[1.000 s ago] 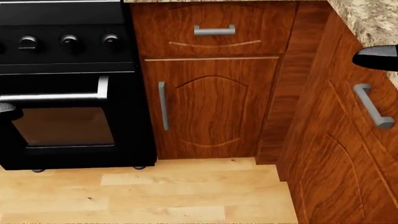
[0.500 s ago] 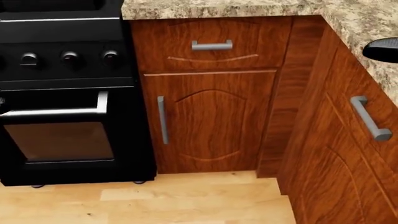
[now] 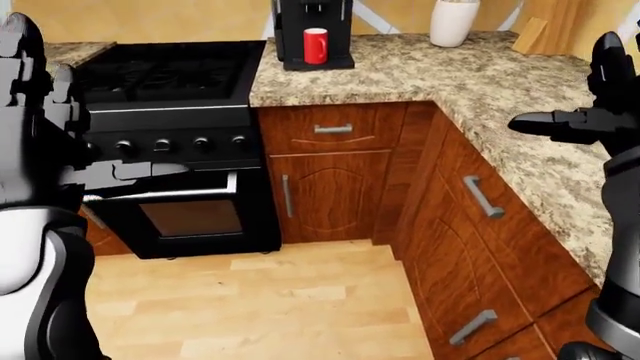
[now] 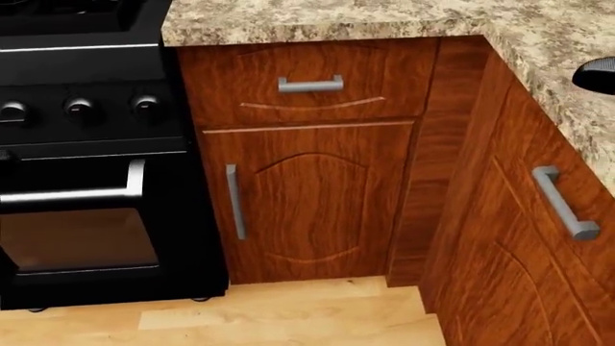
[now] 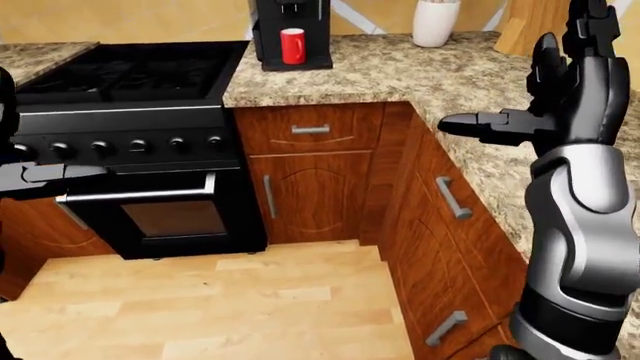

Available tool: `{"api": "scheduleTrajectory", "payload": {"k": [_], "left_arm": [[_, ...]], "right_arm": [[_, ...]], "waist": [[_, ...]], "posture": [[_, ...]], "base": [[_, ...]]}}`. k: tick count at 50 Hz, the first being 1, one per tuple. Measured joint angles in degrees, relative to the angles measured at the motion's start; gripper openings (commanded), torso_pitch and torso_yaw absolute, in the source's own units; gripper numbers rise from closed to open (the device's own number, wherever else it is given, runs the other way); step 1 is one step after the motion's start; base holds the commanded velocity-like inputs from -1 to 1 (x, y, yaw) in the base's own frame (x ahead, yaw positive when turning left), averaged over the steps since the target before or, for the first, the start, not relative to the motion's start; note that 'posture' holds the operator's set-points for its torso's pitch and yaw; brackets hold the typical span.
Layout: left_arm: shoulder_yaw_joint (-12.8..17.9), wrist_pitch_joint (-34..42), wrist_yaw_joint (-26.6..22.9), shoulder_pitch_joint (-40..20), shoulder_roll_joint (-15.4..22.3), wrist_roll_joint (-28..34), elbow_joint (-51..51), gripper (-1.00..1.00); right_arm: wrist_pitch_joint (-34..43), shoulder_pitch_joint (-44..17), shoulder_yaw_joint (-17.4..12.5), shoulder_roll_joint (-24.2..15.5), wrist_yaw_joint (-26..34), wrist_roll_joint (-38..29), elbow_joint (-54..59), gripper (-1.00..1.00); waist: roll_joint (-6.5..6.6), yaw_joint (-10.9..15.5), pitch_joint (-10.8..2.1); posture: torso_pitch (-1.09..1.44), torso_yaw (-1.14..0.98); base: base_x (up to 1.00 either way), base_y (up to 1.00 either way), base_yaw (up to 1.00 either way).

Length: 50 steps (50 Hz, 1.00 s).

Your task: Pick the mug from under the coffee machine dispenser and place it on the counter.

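A red mug [image 3: 315, 46] stands under the dispenser of a black coffee machine [image 3: 311, 22] on the granite counter [image 3: 400, 71], at the top of the left-eye view. It also shows in the right-eye view [image 5: 292, 46]. My left hand [image 3: 40, 112] is raised at the left edge, fingers spread, empty. My right hand [image 5: 560, 82] is raised at the right above the counter, fingers spread, empty. Both hands are far from the mug.
A black stove with oven [image 3: 165, 142] stands left of the coffee machine. Wooden cabinets [image 4: 308, 187] with metal handles run under the L-shaped counter. A white vase [image 3: 454, 21] and a wooden knife block [image 3: 545, 26] stand on the counter's far right. Wooden floor [image 3: 250, 307] lies below.
The head view has shifted: cabinets and stove slid down and left, and the counter edge came into view at the top. The camera moved.
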Motion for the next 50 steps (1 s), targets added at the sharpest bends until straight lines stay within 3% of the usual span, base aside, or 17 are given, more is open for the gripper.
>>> {"api": "scheduleTrajectory", "payload": {"k": [2, 5, 8, 10, 12, 15, 17, 21, 24, 25, 28, 30, 35, 37, 43, 47, 50], "left_arm": [[0.1, 0.5, -0.2, 0.0, 0.2, -0.3, 0.2, 1.00], [0.9, 0.3, -0.1, -0.2, 0.6, -0.3, 0.1, 1.00], [1.2, 0.1, 0.2, -0.4, 0.8, -0.2, -0.4, 1.00], [1.4, 0.1, 0.2, -0.5, 1.1, -0.3, -0.6, 1.00], [1.9, 0.2, 0.3, -0.3, 1.2, -0.3, 0.0, 1.00], [2.1, 0.9, 0.6, 0.3, 1.1, -0.1, 0.9, 1.00], [1.9, 0.9, 0.7, 0.0, 1.2, -0.1, 0.7, 1.00], [2.0, 0.5, 0.6, -0.3, 1.5, -0.2, -0.1, 1.00], [2.1, 0.4, 0.7, -0.7, 1.7, -0.3, -0.1, 1.00], [1.8, 0.3, 0.7, -0.7, 1.2, -0.4, -0.3, 1.00], [0.6, 0.8, 0.4, -0.5, 1.1, -0.8, 0.1, 1.00], [0.7, 1.2, 0.4, -0.6, 1.2, -1.0, 0.3, 1.00], [1.3, 0.7, 0.7, -1.1, 1.8, -0.8, -0.6, 1.00], [1.4, 0.5, 0.6, -1.1, 1.9, -0.7, -0.8, 1.00], [2.3, 1.3, 0.9, -0.3, 1.9, -0.2, 0.7, 1.00], [2.3, 0.8, 0.9, -0.6, 2.1, -0.3, -0.1, 1.00], [2.4, 0.4, 0.7, -0.9, 2.2, -0.3, -0.3, 1.00]], "right_arm": [[0.5, 0.0, 0.1, -0.1, -0.2, -0.1, 0.3, 1.00], [0.3, -0.6, 0.2, -0.3, -0.1, 0.1, -0.5, 1.00], [-0.1, -0.9, 0.2, -0.6, 0.0, 0.4, -0.8, 1.00], [0.0, -1.2, 0.2, -0.8, 0.0, 0.5, -0.7, 1.00], [0.0, -0.7, 0.8, 0.0, 0.0, 0.6, -0.9, 1.00], [0.8, -0.5, 2.0, 0.0, 0.4, 1.0, 0.1, 1.00], [1.0, -0.7, 1.6, -0.2, 0.4, 1.1, 0.3, 1.00], [0.3, -1.2, 0.8, -0.7, 0.1, 1.0, -0.8, 1.00], [0.0, -1.5, 0.6, -1.0, 0.1, 1.1, -1.1, 1.00], [-0.1, -1.2, 0.3, -1.1, 0.1, 1.1, -0.9, 1.00], [0.6, -0.6, -0.3, -1.1, -0.3, 0.9, 0.0, 1.00], [1.0, -0.8, -0.2, -1.2, -0.4, 0.9, 0.1, 1.00], [0.7, -1.1, -0.1, -1.5, -0.3, 1.2, -0.5, 1.00], [0.6, -1.2, 0.0, -1.6, -0.2, 1.2, -0.5, 1.00], [1.1, -0.8, 1.7, -0.8, 0.4, 1.6, -0.1, 1.00], [0.6, -1.3, 0.7, -1.3, 0.3, 1.3, -0.5, 1.00], [0.0, -1.5, 0.4, -1.6, 0.2, 1.2, -1.0, 1.00]], "waist": [[-0.06, -0.3, -0.35], [1.46, 0.1, -0.24], [3.61, -0.1, -0.09], [5.93, -0.2, -0.67], [5.14, 0.6, -0.55], [5.05, 1.0, -0.80], [4.14, 0.9, -1.00], [1.59, 0.9, -0.90], [-1.52, 0.9, -1.35], [-0.83, 0.4, -1.24], [-0.78, -0.2, -0.88], [-0.01, 0.0, -0.94], [3.63, 0.0, -0.31], [5.86, -0.1, -0.71], [4.22, 0.9, -0.88], [1.62, 0.9, -0.77], [-1.18, 0.9, -1.20]], "posture": [[0.00, 0.00], [0.00, 0.00], [0.00, 0.00], [0.00, 0.00], [0.00, 0.00], [0.00, 0.00], [0.00, 0.00], [0.00, 0.00], [0.00, 0.00], [0.00, 0.00], [0.00, 0.00], [0.00, 0.00], [0.00, 0.00], [0.00, 0.00], [0.00, 0.00], [0.00, 0.00], [0.00, 0.00]], "base": [[0.13, 0.00, 0.00], [0.10, 0.00, 0.00], [0.09, 0.00, 0.00], [0.07, 0.00, 0.00], [0.07, 0.00, 0.00], [0.08, 0.00, 0.00], [0.07, 0.00, 0.00], [0.08, 0.00, 0.00], [0.07, 0.00, 0.00], [0.07, 0.00, 0.00], [0.07, 0.00, 0.00], [0.07, 0.00, 0.00], [0.07, 0.00, 0.00], [0.07, 0.00, 0.00], [0.07, 0.00, 0.00], [0.08, 0.00, 0.00], [0.08, 0.00, 0.00]]}}
